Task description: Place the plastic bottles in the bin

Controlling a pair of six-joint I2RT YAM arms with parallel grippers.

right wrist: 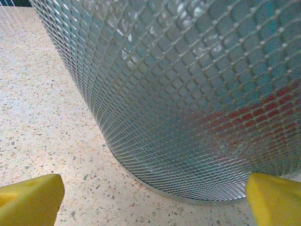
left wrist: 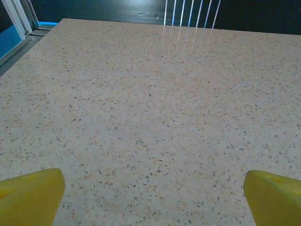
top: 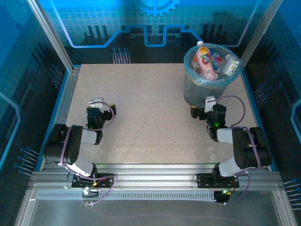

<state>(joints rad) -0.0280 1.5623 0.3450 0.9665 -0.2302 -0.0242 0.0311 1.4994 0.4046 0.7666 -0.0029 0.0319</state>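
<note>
While bin [top: 195, 92] far right, open tabletop [top: 150, 120] leftward.

The table [left wrist: 150, 117] is a smooth, stone-look slab, pale with fine dark and tan speckles. It is mostly matt, yet has a soft sheen toward 12 o'clock in the left wrist view, where light streaks mirror in it. The bin [right wrist: 197, 94], at 1 o'clock from above, has a wall of fine diamond mesh, silvery and faintly shiny; it may be metal, though that is hard to tell. Its liner bag [top: 189, 65] is thin, crinkled film. The plastic bottles [top: 205, 61] look glossy. The pads [left wrist: 28, 195] of the left gripper [left wrist: 153, 200] are dull yellow and soft-looking, and so are those of the right gripper [right wrist: 153, 200]. The frame rails [top: 150, 176] at 6 o'clock are pale brushed metal.
</note>
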